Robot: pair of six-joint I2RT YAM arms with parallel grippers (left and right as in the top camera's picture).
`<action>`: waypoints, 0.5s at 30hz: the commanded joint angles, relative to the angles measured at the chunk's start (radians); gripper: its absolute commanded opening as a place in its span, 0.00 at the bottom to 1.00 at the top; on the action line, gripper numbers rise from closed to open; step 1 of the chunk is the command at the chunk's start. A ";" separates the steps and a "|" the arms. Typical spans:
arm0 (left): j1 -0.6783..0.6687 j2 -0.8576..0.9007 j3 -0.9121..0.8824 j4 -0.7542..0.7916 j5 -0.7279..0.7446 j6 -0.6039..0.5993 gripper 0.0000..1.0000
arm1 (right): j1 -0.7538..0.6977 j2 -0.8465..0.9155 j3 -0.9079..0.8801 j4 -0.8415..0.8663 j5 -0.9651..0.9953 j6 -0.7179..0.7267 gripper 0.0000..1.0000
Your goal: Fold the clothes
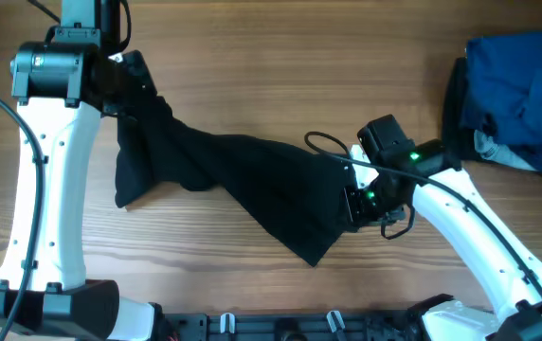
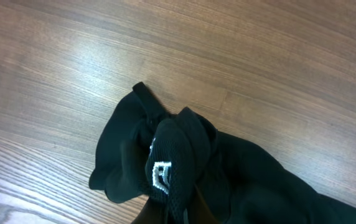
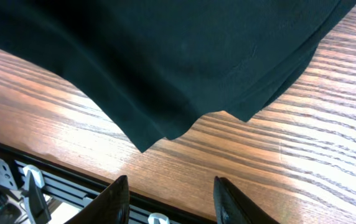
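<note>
At the far left, my left gripper (image 1: 131, 68) was closed on a bunched corner of the black garment (image 1: 252, 170). Its wrist camera showed only cloth wadded where the fingers sit, with a white label (image 2: 160, 175) showing. From there the garment ran in a slack band across the table (image 1: 271, 47) toward the near right, and its lowest corner pointed at the near edge. My right gripper (image 1: 354, 197) sat at the garment's right edge, jaws partly open and gripping nothing. Between its fingers (image 3: 117, 198) I saw bare wood, with the hem just beyond. A blue pile (image 1: 522, 90) lay at the far right, apart from the garment.
</note>
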 commanded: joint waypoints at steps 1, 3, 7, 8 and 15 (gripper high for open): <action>-0.002 -0.023 0.024 0.012 -0.020 -0.006 0.04 | 0.008 -0.005 -0.079 0.053 -0.065 0.025 0.43; -0.002 -0.023 0.024 0.018 -0.020 -0.006 0.04 | 0.013 -0.005 -0.125 0.111 -0.088 0.042 0.39; -0.005 -0.023 0.023 0.047 -0.016 -0.006 0.04 | 0.060 -0.005 -0.173 0.237 -0.056 0.006 0.40; -0.005 -0.023 0.023 0.056 -0.016 -0.006 0.04 | 0.075 -0.005 -0.176 0.250 -0.022 0.003 0.41; -0.003 -0.023 0.023 0.078 -0.017 -0.002 0.04 | 0.185 0.100 -0.180 0.360 0.095 -0.040 0.48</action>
